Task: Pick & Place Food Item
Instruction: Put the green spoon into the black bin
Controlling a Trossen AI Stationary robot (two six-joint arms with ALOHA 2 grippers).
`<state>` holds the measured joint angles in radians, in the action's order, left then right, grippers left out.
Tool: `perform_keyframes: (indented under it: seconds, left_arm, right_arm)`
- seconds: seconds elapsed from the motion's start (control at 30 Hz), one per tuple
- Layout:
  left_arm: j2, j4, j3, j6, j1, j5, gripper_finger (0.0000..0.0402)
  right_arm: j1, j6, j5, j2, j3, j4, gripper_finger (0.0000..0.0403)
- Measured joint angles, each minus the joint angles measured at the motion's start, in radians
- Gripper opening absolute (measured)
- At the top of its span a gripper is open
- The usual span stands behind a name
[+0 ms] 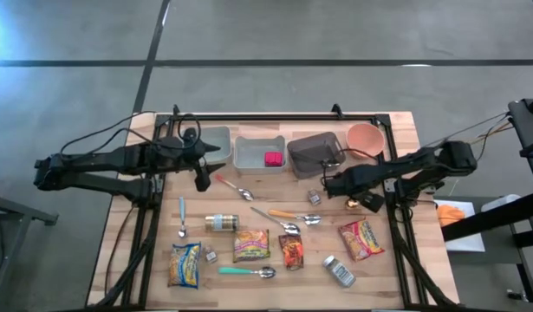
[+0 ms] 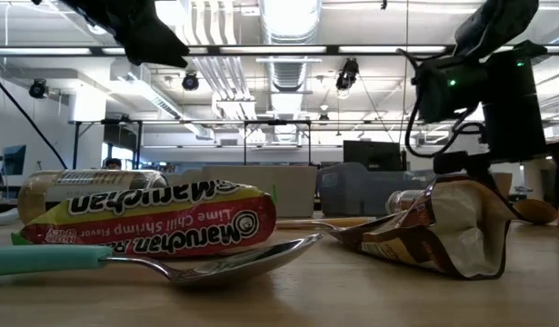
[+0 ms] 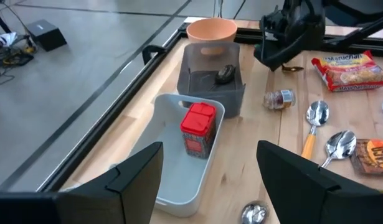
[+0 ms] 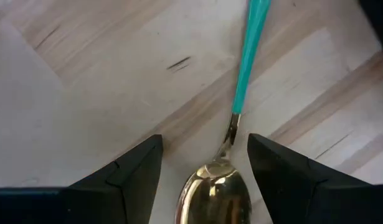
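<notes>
Left gripper [image 1: 203,179] hangs jaws spread and empty by the white bin [image 1: 258,152], while right gripper [image 1: 328,185] hovers, jaws spread, over a teal-handled spoon [image 4: 231,143].

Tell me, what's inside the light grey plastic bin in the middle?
Inside the light grey plastic bin stands one small jar with a red lid, upright near one end. The rest of the floor looks bare; the near corner is hidden behind the left gripper's finger.
</notes>
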<state>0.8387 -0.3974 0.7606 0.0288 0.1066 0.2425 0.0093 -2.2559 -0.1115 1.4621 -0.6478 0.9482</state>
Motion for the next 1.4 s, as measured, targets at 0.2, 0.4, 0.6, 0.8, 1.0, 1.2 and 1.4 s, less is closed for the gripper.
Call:
perform_keyframes:
  seconds: [0.2,0.4,0.6,0.8,1.0,1.2,1.4]
  left_arm:
    - [0.000,-0.022,0.011,-0.014,0.000,0.000,0.0262]
    - [0.000,-0.022,0.020,-0.014,0.000,0.000,0.0262]
    - [0.000,-0.022,0.020,-0.014,0.000,0.000,0.0262]
    - [0.000,-0.023,0.020,-0.014,0.000,0.000,0.0262]
    - [0.000,-0.023,0.020,-0.013,0.000,0.000,0.0262]
    - [0.000,-0.022,0.020,-0.011,0.000,0.000,0.0262]
    - [0.001,-0.023,0.020,-0.011,0.000,0.000,0.0262]
  right_arm:
    - [0.002,0.001,0.000,0.046,-0.014,0.004,0.0237]
    - [0.002,0.004,-0.001,0.048,-0.018,-0.002,0.0205]
    - [0.006,0.018,-0.016,0.050,-0.018,-0.023,0.0107]
    - [0.006,0.085,-0.047,0.050,-0.017,-0.050,0.0030]
    - [0.016,0.139,-0.053,0.050,-0.017,-0.058,0.0023]
    - [0.022,0.184,-0.053,0.050,-0.016,-0.063,0.0020]
    - [0.046,0.191,-0.058,0.051,-0.016,-0.063,0.0013]
